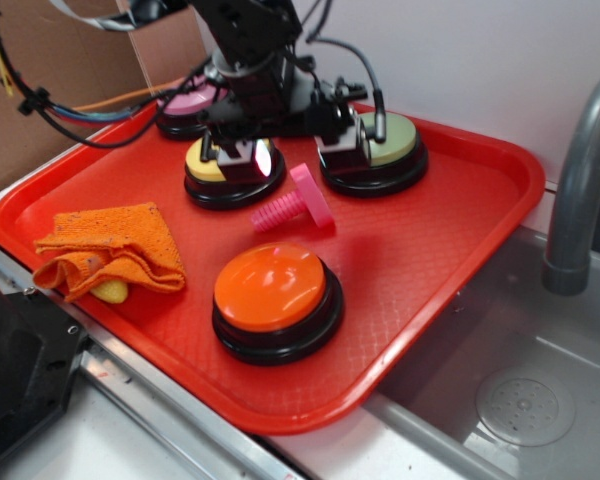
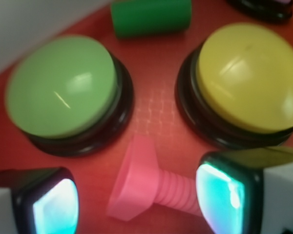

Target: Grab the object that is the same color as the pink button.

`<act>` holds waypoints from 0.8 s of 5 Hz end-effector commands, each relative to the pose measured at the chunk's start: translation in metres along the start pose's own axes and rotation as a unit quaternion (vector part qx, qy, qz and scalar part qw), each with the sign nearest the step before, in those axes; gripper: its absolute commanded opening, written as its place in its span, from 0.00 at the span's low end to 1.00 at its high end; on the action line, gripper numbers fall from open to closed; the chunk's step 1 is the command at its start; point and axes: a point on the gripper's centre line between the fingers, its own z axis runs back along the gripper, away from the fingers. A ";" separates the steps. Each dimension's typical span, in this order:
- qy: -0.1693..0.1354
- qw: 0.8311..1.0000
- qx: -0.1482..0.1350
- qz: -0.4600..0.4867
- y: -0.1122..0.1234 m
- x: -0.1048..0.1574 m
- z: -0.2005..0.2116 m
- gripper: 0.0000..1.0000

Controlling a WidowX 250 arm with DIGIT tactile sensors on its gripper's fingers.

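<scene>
The small pink bolt point(image 1: 295, 205) lies on its side on the red tray point(image 1: 430, 270), between the yellow-topped button point(image 1: 235, 175) and the green-topped button point(image 1: 385, 150). In the wrist view the bolt point(image 2: 146, 183) lies between my fingers, its square head to the left and its shaft tip hidden behind the right finger point(image 2: 224, 192). My gripper point(image 1: 292, 155) is open and empty, just above the bolt; it also shows in the wrist view point(image 2: 139, 200). The pink button point(image 1: 190, 100) stands at the tray's back left, partly hidden by the arm.
An orange-topped button point(image 1: 277, 290) stands at the tray's front. A crumpled orange cloth point(image 1: 110, 250) lies at the left. A green cylinder point(image 2: 151, 17) lies beyond the buttons. A sink with a grey faucet point(image 1: 580, 190) is at the right, and a cardboard box point(image 1: 60, 80) is behind.
</scene>
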 end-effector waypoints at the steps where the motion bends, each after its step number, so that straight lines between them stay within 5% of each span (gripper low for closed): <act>1: -0.016 0.999 -0.011 -0.027 -0.008 0.010 0.002 0.00; 3: 0.015 0.995 -0.010 -0.103 -0.004 0.017 0.011 0.00; 4: 0.058 0.986 -0.024 -0.156 0.007 0.020 0.029 0.00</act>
